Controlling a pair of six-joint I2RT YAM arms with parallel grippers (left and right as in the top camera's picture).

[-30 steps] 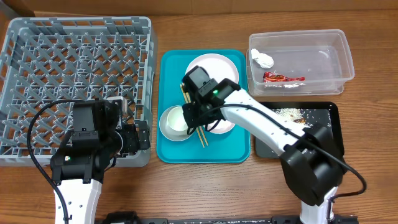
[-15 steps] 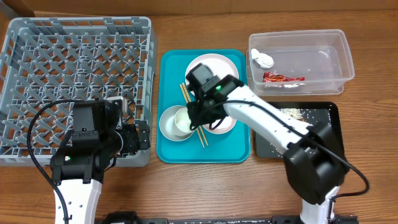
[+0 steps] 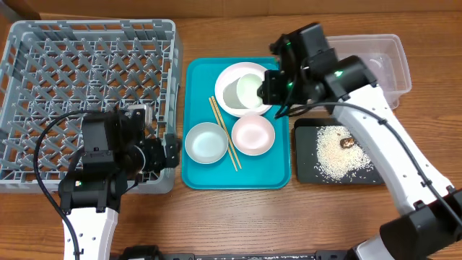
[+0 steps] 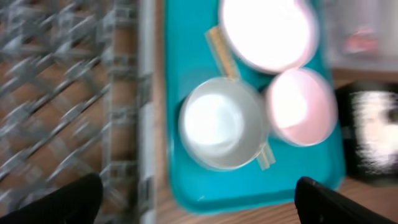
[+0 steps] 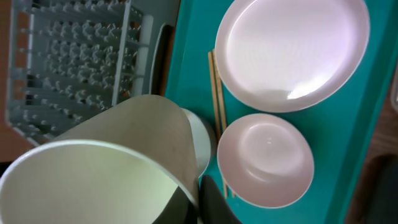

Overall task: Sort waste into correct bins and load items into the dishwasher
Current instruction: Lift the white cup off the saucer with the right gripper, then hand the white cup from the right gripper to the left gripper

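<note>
One grey dish rack (image 3: 86,43), one turquoise serving tray (image 3: 274,170). One large white plate (image 3: 229,76), one small white dish (image 3: 253,134), one grey bowl (image 3: 205,142), one small white cup (image 3: 249,90), two wooden chopsticks (image 3: 224,134). One clear tub (image 3: 397,66), one black tray (image 3: 307,170), one rice pile (image 3: 328,155), one brown scrap (image 3: 347,143).

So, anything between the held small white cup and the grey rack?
Nothing visible: the small white cup in the right pincer has a clear way to the grey plastic lattice dish rack. The left pincer sits by its near corner.

White cup (image 3: 249,91) in R claw (image 3: 260,89), over plate (image 3: 227,81)
</note>
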